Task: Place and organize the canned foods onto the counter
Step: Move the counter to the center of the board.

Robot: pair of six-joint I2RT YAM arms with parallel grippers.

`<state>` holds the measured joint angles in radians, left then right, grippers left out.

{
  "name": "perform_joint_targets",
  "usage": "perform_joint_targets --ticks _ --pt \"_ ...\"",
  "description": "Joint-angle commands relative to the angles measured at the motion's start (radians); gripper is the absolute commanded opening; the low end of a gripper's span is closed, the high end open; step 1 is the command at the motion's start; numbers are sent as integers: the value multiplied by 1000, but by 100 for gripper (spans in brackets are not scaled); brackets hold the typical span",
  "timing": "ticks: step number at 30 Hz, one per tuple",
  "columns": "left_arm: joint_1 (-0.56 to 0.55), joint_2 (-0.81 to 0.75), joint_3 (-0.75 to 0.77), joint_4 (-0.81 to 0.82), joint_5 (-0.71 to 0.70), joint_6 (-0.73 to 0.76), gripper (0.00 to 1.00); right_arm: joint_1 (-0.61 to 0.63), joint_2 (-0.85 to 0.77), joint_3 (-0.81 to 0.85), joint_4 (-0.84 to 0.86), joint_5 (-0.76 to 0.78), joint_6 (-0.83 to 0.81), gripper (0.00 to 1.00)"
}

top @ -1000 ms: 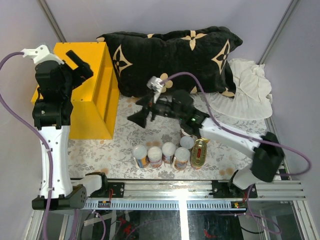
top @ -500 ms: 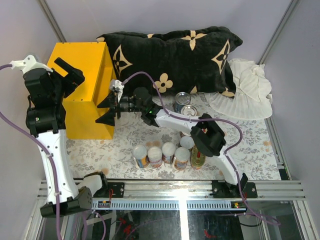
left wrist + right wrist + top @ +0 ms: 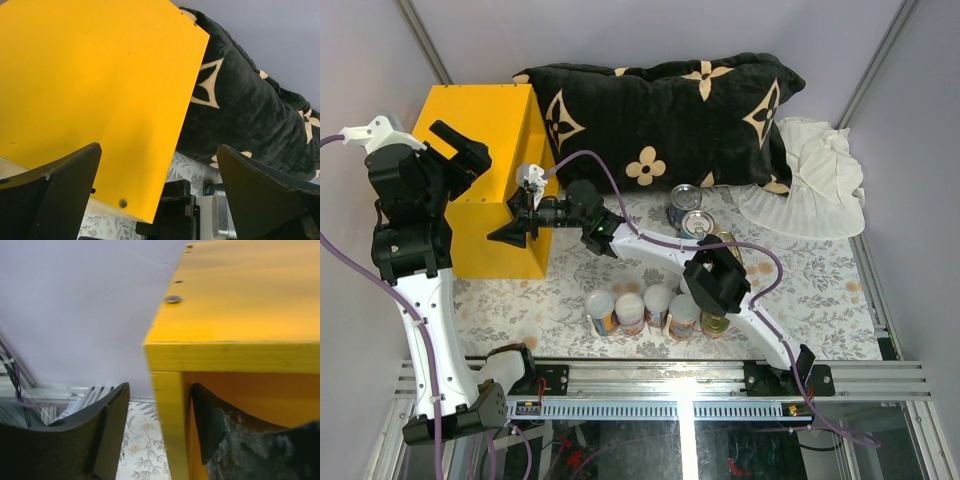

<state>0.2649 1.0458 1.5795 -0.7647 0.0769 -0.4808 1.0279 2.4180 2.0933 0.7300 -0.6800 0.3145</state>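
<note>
Fingers point(image 3: 100, 440) of the right gripper point(image 3: 508, 232) stand partly apart, astride the near right corner post of the bright yellow rectangular box point(image 3: 490, 105). In the right wrist view one finger is outside the post, with a strip of flowered cloth showing between them. The other finger is inside the box's open side, close against the orange inner face. I cannot tell whether that inner finger touches the wood. Nothing is gripped, and the right arm reaches far across to the left to get there.

Up on the left, the left gripper point(image 3: 470, 150) hangs above the yellow box's top. Its fingers point(image 3: 55, 195) are spread as wide as they go, with nothing between them.

The yellow box stands at the far left of the grey flower-printed tablecloth point(image 3: 560, 290). Its far right corner is just beside the black velvet pillow with cream flower shapes point(image 3: 670, 110).

All the tins I can see stand on the cloth. Four slim white-lidded cans with orange and red labels point(image 3: 630, 312) stand in a tight row near the near edge, about the middle. A flat oval gold tin point(image 3: 715, 322) lies at the right end of that row, partly hidden by the right arm. Two wider silver-topped cans with blue labels point(image 3: 683, 203) stand side by side farther back, just in front of the pillow. A crumpled white cloth point(image 3: 810, 175) lies at the far right.
</note>
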Motion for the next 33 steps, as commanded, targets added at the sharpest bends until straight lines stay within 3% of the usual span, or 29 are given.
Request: perform_joint_targets --ticks 1,5,7,21,25,30,33 --pt "7 -12 14 32 26 -28 100 23 -12 37 16 65 -14 47" --pt "7 -29 18 24 45 -95 100 41 -67 -53 49 91 -20 12" --pt "7 -57 -18 42 76 -134 100 52 -97 -105 52 91 -23 0" --pt "3 -104 -14 -53 112 -389 100 77 -399 -584 235 233 37 0" --pt "-77 -104 -31 -110 47 -457 100 84 -479 -696 265 283 49 0" --pt "-90 -188 -212 -41 104 -413 100 105 -554 -850 333 319 72 0" --pt "-90 -223 -218 -9 93 -272 100 148 -605 -914 335 406 30 0"
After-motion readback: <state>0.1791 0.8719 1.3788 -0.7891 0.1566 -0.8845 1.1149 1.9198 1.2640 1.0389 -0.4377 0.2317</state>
